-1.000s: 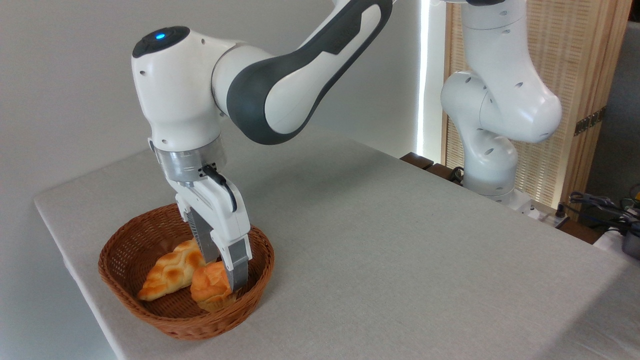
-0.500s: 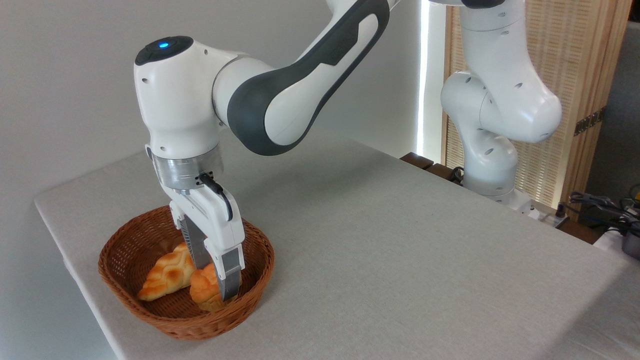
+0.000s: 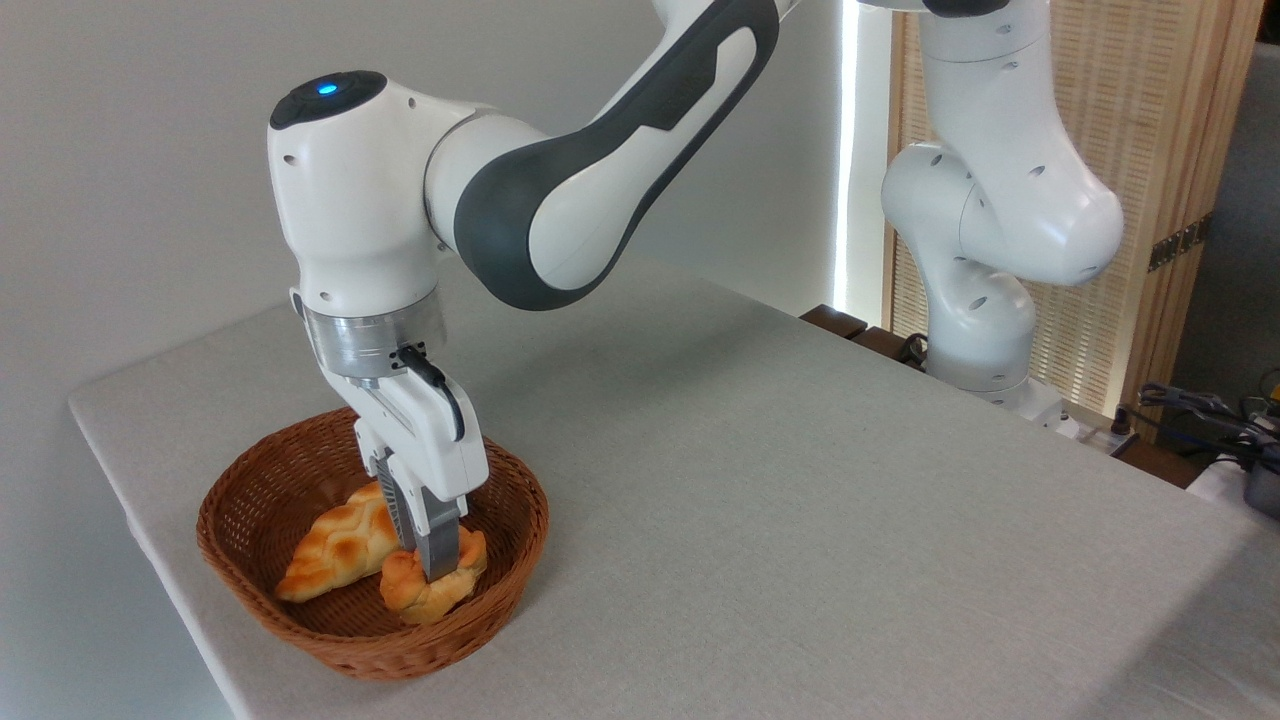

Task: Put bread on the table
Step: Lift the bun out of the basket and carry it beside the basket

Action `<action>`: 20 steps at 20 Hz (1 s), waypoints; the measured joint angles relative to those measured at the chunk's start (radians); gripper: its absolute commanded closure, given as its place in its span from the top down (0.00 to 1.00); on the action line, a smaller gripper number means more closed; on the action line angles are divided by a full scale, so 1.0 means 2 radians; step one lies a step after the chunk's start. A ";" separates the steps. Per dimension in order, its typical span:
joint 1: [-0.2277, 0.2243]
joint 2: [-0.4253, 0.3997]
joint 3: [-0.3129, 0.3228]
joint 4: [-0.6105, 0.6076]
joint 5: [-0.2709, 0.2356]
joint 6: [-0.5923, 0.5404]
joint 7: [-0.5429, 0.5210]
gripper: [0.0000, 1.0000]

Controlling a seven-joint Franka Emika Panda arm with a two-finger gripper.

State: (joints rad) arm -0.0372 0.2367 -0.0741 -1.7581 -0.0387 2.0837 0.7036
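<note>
The white arm's two-finger gripper (image 3: 432,562) is pinching the small round orange-golden bun (image 3: 430,588), its fingers squeezing the soft top inward, inside the brown woven wicker basket (image 3: 300,628). The bun is sitting at the basket's five o'clock side, touching the longer braided golden loaf (image 3: 335,542) at its ten o'clock. A clean lift looks to call for rising straight up, keeping the pinch steady so the squashed bun is not slipping, clearing the rim before swinging toward three o'clock over the light grey-beige cloth-covered table (image 3: 800,480).
</note>
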 measured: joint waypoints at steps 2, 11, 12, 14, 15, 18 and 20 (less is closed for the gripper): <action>0.000 -0.001 0.000 0.002 0.000 0.000 0.000 0.19; 0.000 -0.044 -0.008 0.029 -0.014 -0.006 -0.078 0.19; 0.000 -0.053 -0.008 0.029 -0.017 -0.022 -0.079 0.19; 0.000 -0.077 -0.006 0.028 -0.017 -0.085 -0.079 0.19; 0.000 -0.091 -0.005 0.024 -0.017 -0.117 -0.075 0.20; 0.001 -0.144 0.010 -0.021 -0.017 -0.160 -0.044 0.25; 0.003 -0.176 0.017 -0.070 -0.017 -0.163 -0.013 0.26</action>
State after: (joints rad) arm -0.0321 -0.1157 -0.0406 -1.8980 -0.0728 1.7582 0.6771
